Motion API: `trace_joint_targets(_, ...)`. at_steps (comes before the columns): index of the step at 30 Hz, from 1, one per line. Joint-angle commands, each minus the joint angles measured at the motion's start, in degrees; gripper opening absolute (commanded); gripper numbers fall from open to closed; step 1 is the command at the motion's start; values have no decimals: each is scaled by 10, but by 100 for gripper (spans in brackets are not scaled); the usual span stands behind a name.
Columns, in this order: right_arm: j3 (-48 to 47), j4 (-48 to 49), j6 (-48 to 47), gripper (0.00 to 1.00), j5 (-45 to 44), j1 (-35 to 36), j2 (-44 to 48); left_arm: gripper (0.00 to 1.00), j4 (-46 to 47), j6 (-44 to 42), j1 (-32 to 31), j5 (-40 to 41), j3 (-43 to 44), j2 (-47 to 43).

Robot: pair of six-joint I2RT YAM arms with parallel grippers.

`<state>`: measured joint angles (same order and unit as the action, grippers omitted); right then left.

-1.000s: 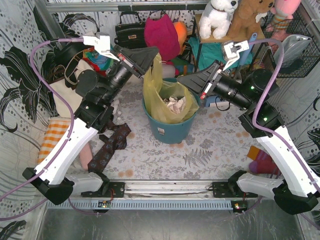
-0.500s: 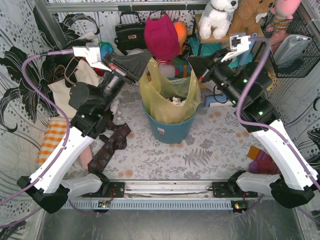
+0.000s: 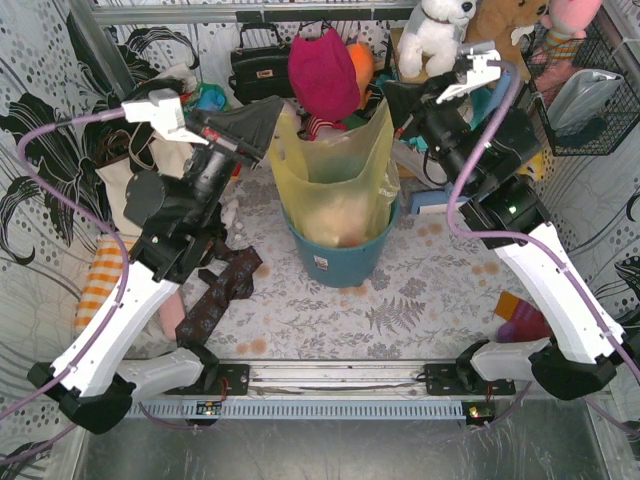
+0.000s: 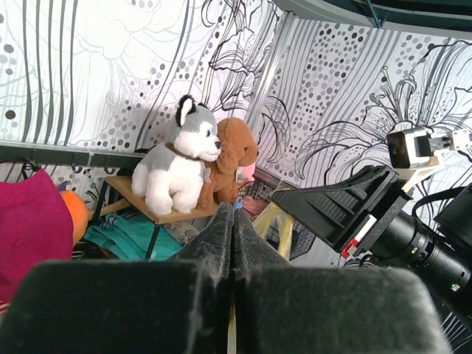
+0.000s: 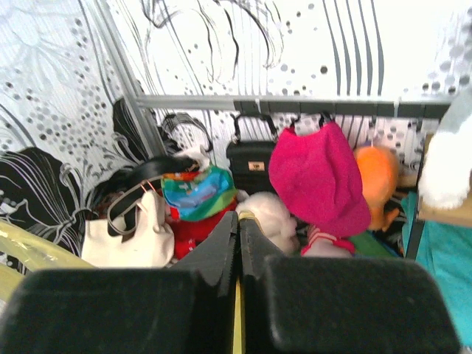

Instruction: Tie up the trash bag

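Note:
The yellow trash bag (image 3: 335, 180) stands in the teal bucket (image 3: 340, 262), its top pulled up into a tall flat sheet. Pale crumpled paper shows dimly through its lower part. My left gripper (image 3: 276, 112) is shut on the bag's upper left corner. My right gripper (image 3: 392, 100) is shut on the upper right corner. In the left wrist view the left gripper (image 4: 232, 210) is pressed together on a yellow sliver, and bag plastic (image 4: 270, 221) shows beyond. In the right wrist view the right gripper (image 5: 239, 215) also pinches a yellow strip.
Behind the bucket hang a magenta cloth (image 3: 322, 68) and a black handbag (image 3: 258, 66). Plush toys (image 3: 436, 35) sit on a shelf at the back right. A cream tote (image 3: 125, 200) and a dark patterned cloth (image 3: 220, 290) lie left of the bucket. A wire basket (image 3: 590, 95) hangs on the right.
Both grippers have risen slightly, the right moving toward the back and the left to the left, lifting the bag's rim. The bag's mouth, earlier slack and open, is now stretched upward between them.

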<state>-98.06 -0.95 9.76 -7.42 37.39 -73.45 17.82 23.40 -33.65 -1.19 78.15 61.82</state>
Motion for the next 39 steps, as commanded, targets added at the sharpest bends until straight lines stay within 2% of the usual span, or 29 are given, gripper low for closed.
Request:
trace_joint_targets(1, 82, 69, 4, 0, 22, 1, 40, 4, 46, -33, 3, 13, -34, -23)
trace_joint_targets(2, 97, 68, 11, 0, 19, 1, 45, 0, 12, -16, 3, 56, -17, -17)
trace_joint_targets(4, 114, 67, 15, 0, 14, 2, 55, 0, -47, 11, 3, 137, 11, -8)
trace_joint_targets(8, 113, 67, 4, 0, 12, 1, 58, 0, -75, 52, 3, 189, 17, -5)
trace_joint_targets(12, 43, 70, -21, 0, 56, 1, 38, 0, -115, 112, 3, 277, 47, 6)
trace_joint_targets(18, 5, 97, -14, 0, 139, 1, 29, 0, -113, 147, 3, 267, 62, 27)
trace_joint_targets(23, 56, 70, -5, 0, 133, 1, 50, 1, -93, 146, 3, 221, 41, 25)
trace_joint_targets(26, 91, 55, -4, 28, 122, 1, 70, 6, -84, 140, 3, 205, 26, 17)
trace_joint_targets(29, 97, 37, -10, 45, 115, 1, 86, 17, -87, 130, 3, 199, 28, 10)
trace_joint_targets(33, 86, 15, -13, 62, 96, 1, 99, 30, -91, 111, 3, 181, 47, 5)
trace_joint_targets(35, 67, -7, -13, 73, 89, 1, 98, 41, -118, 84, 3, 155, 89, 14)
trace_joint_targets(38, 28, -51, -8, 79, 70, 1, 90, 56, -174, 57, 3, 115, 169, 40)
trace_joint_targets(39, 12, -66, -3, 80, 56, 1, 88, 58, -189, 53, 3, 100, 195, 51)
